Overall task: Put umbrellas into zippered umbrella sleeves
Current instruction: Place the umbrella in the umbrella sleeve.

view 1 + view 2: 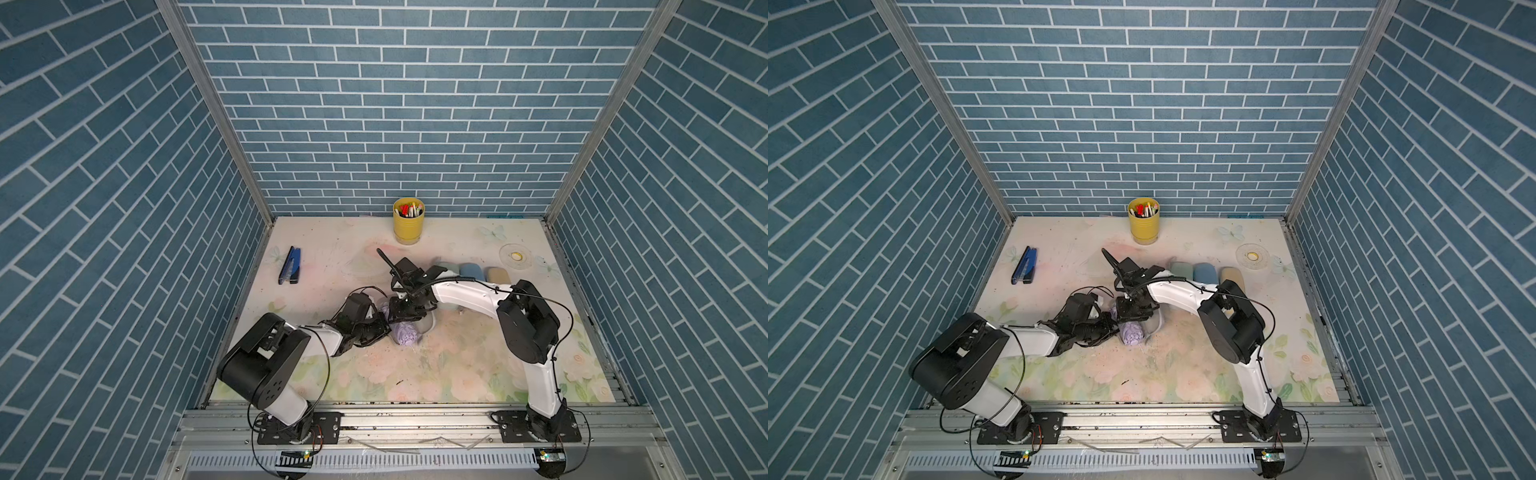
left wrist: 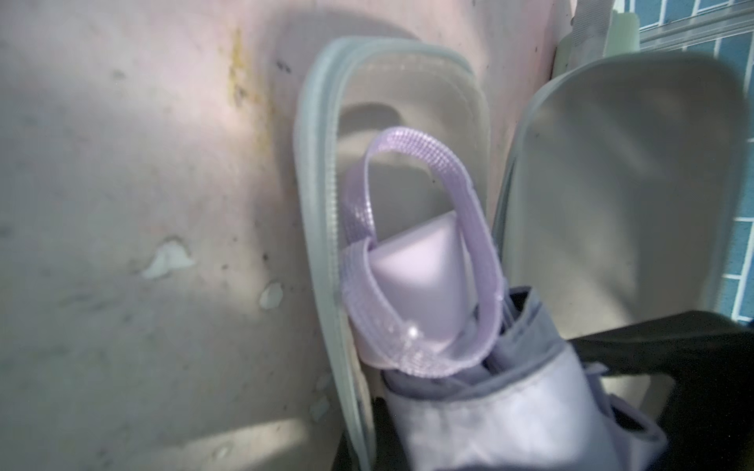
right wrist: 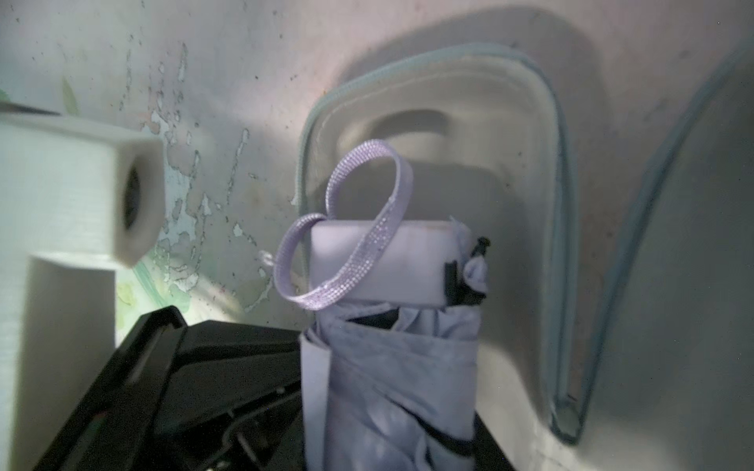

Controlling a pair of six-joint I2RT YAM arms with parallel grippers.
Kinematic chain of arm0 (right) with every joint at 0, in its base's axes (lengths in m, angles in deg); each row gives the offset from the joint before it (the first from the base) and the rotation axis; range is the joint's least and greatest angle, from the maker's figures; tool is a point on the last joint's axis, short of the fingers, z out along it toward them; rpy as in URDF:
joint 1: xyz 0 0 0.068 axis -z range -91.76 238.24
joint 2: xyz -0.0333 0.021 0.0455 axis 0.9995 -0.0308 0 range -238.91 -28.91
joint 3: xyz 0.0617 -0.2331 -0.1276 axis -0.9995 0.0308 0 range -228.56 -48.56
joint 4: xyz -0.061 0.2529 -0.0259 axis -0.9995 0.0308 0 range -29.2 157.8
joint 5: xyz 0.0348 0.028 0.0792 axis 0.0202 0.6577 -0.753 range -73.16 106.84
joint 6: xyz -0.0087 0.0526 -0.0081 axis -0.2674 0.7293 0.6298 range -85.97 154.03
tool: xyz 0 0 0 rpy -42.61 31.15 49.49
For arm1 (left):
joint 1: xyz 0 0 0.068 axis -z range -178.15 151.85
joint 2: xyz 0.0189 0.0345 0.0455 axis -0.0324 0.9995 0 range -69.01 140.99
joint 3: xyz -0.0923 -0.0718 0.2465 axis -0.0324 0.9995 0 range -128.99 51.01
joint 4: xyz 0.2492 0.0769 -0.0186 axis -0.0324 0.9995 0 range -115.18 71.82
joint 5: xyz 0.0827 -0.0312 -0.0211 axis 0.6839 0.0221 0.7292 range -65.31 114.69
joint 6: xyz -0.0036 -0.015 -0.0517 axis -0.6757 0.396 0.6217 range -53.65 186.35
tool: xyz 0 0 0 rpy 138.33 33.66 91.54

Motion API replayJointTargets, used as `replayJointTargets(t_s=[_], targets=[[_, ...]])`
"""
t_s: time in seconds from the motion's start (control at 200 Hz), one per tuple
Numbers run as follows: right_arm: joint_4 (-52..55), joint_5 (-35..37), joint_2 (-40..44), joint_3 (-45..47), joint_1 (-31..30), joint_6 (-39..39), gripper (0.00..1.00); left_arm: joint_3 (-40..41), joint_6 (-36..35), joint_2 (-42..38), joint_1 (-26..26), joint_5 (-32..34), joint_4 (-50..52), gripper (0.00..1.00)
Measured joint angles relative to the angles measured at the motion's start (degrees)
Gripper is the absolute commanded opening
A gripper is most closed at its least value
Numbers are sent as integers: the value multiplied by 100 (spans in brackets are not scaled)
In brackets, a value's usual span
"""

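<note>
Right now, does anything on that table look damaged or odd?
Yes: the table's floral covering is chipped and flaked beside the open sleeve, and the lilac umbrella has its wrist strap looping loose over it.

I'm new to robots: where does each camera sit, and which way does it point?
Top views: high above the table's near edge, looking down toward the back wall; left arm, right arm and both bases show.
Left wrist: on the left arm, close over the lilac umbrella and open sleeve; black robot parts at the frame edge.
Right wrist: on the right arm, facing the same umbrella and sleeve; black robot parts show too.
Shared: all four see the lilac umbrella.
</note>
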Motion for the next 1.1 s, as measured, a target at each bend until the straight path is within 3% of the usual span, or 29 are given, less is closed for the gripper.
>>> replayJointTargets(t_s=[0.25,0.305,0.48,0.66,0.84,1.1], targets=[[-479,240,-107,114,7,-258,2,-96,-157,70,-39,-35,46,0],[-619,247,-107,203,13,-343,13,-114,-186,70,-50,-42,92,0],[-717,155,-109,262,70,-498,50,-122,-286,-13,-111,-70,254,16],[-780,-68,-107,321,181,-651,75,-17,-455,-271,-232,-234,540,24],[-651,-402,-50,319,243,-710,77,87,-540,-509,-317,-323,743,27],[-105,-546,511,780,245,-667,58,505,-389,-957,-323,-380,798,25]])
